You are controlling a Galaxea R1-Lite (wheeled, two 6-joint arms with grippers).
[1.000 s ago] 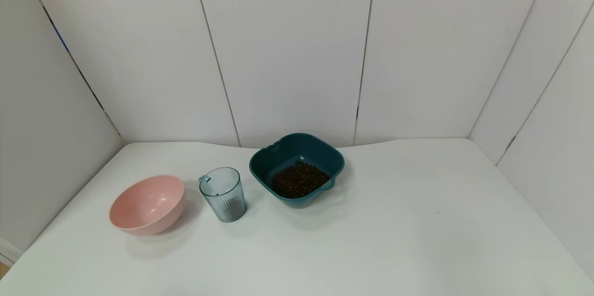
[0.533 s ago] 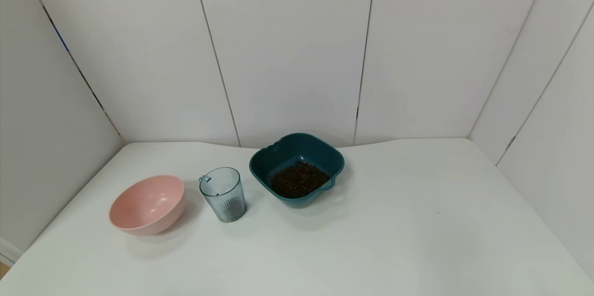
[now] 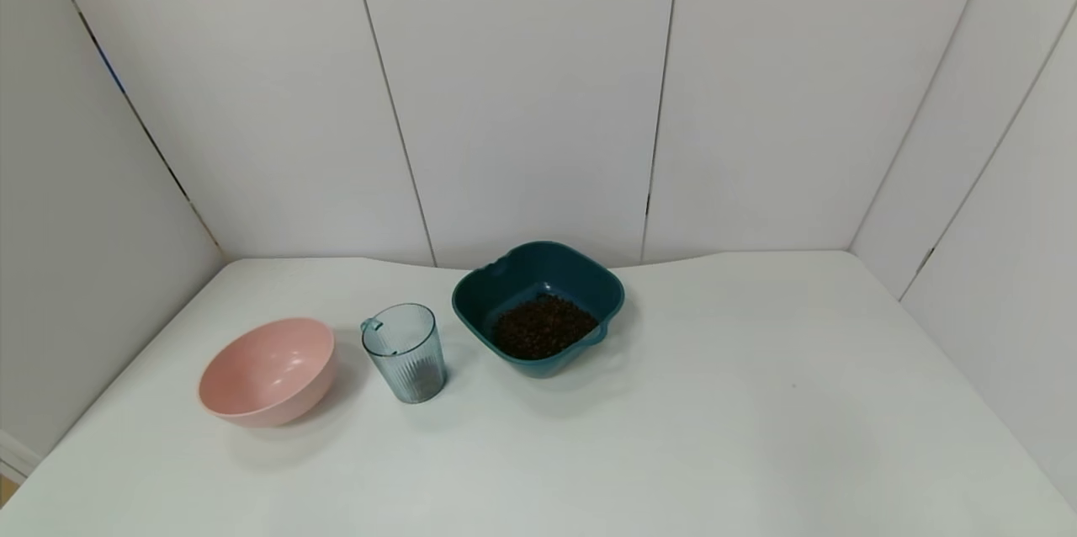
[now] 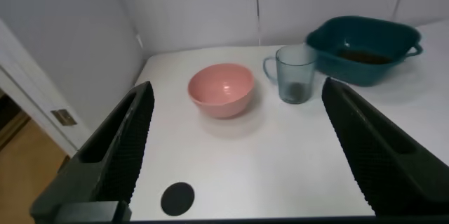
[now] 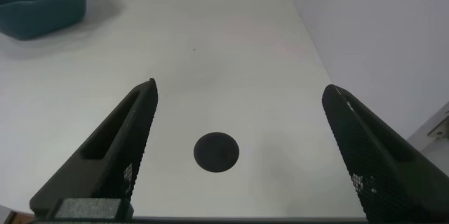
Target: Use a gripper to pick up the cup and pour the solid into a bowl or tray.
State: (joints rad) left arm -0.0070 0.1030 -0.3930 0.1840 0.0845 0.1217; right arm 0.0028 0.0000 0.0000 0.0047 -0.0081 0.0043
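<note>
The grey-blue ribbed cup (image 3: 405, 351) stands upright on the white table (image 3: 673, 436) between the two bowls, and shows in the left wrist view (image 4: 294, 74). The dark teal bowl (image 3: 580, 272) holds a heap of dark brown granules (image 3: 543, 326); it shows in the left wrist view (image 4: 365, 39) and the right wrist view (image 5: 38, 3). A few dark granules lie at the cup's bottom. My left gripper (image 4: 238, 157) is open and empty, pulled back near the table's front left. My right gripper (image 5: 238, 157) is open and empty near the front right. Neither gripper shows in the head view.
A round pink bowl (image 3: 267, 370) sits empty to the left of the cup, also in the left wrist view (image 4: 221, 89). A black round spot marks the table under each gripper (image 4: 177, 197) (image 5: 216, 152). White panel walls close the back and sides.
</note>
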